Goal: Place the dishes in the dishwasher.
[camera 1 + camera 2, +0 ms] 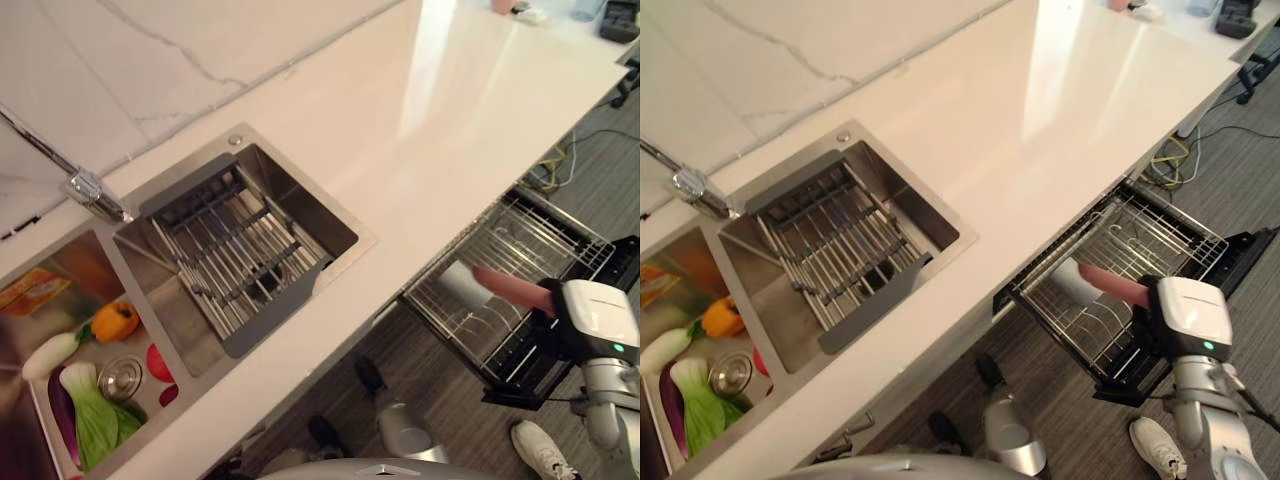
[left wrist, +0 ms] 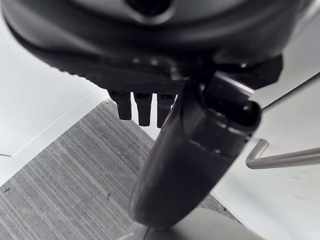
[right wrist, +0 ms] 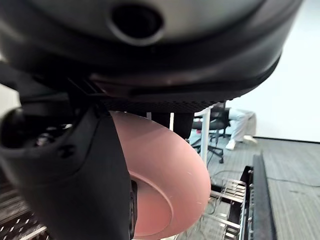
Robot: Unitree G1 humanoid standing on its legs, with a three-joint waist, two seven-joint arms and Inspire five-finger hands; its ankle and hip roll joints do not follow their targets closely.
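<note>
The right robot hand is gripping a pink plate on edge and holding it over the pulled-out dishwasher rack below the counter, probably so it can slot upright between the tines beside a white cup. Its wrist camera is showing the thumb clamped across the plate's face, which the head cameras are not showing. The left robot hand is hanging over grey floor, fingers relaxed and holding nothing.
</note>
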